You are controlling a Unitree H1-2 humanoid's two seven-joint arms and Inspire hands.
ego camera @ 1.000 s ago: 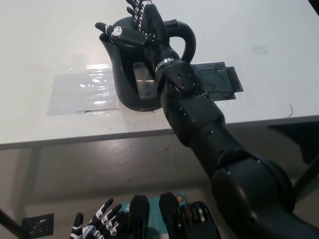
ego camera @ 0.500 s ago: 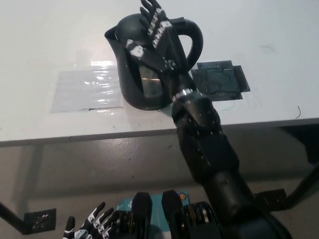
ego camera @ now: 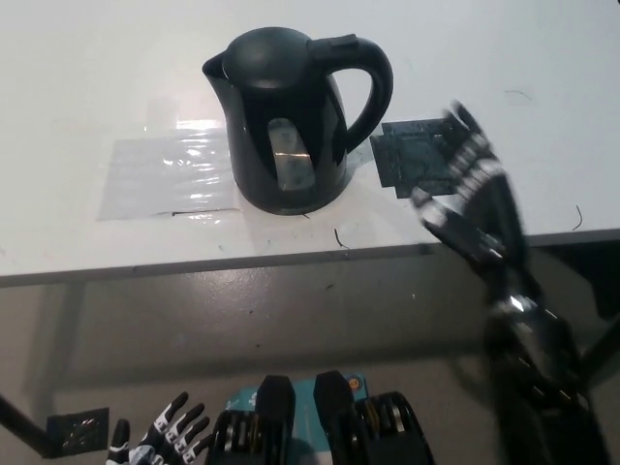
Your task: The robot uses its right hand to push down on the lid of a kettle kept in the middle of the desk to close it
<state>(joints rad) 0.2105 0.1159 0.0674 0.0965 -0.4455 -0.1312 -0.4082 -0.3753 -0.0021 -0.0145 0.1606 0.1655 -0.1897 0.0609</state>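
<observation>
The kettle [ego camera: 291, 116] is black all over, with a see-through window on its side. The tabletop [ego camera: 97, 77] is white. A shiny clear patch of tape [ego camera: 165, 179] lies on it, and a dark grey patch [ego camera: 412, 155] too. The right hand [ego camera: 475, 208] is black with small white marks. The left hand [ego camera: 160, 441] is black with white marks.

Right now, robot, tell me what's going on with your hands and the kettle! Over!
Right hand open, off the kettle, beside it. Left hand resting low, open. Lid looks shut. Nothing in the way.
</observation>
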